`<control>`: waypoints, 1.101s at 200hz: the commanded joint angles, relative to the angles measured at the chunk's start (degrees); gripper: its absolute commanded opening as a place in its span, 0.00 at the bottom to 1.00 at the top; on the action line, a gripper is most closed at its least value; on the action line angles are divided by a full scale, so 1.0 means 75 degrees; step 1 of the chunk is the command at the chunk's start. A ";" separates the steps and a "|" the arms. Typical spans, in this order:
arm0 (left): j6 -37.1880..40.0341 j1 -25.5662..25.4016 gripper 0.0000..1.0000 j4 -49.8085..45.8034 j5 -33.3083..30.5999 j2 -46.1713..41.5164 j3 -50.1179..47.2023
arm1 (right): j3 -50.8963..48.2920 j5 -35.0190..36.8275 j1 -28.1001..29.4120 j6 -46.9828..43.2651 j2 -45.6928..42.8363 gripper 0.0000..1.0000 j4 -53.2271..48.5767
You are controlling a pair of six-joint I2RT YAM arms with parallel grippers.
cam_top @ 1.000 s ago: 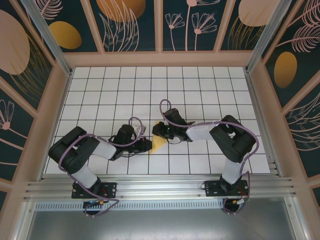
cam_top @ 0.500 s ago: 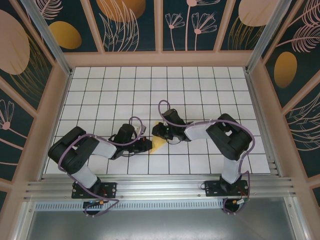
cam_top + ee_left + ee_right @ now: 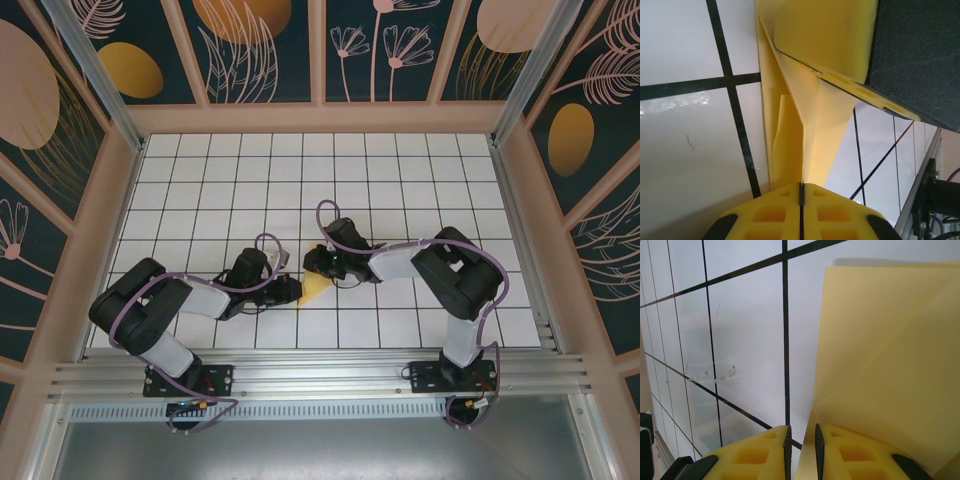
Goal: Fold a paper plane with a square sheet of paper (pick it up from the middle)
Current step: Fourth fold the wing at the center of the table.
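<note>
Where the two arms meet near the middle of the gridded table [image 3: 400,180], the paper plane [image 3: 318,291] lies as a small yellow wedge between both grippers. The left gripper [image 3: 294,291] comes at it from the left. Its jaws are pressed together on the paper (the wrist view shows the creased layers [image 3: 812,130] running straight into the seam of the gripper [image 3: 801,197]). The right gripper [image 3: 318,264] reaches in from the right. Its jaws [image 3: 802,440] stand a thin slit apart, and the folded sheet's edge [image 3: 890,355] runs down to that slit. Whether it is pinched I cannot tell.
</note>
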 commanded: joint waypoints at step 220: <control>-0.0483 0.0081 0.13 -0.1520 0.0045 -0.1162 0.0797 | -0.0509 0.0706 0.0094 0.0052 0.0455 0.12 -0.0736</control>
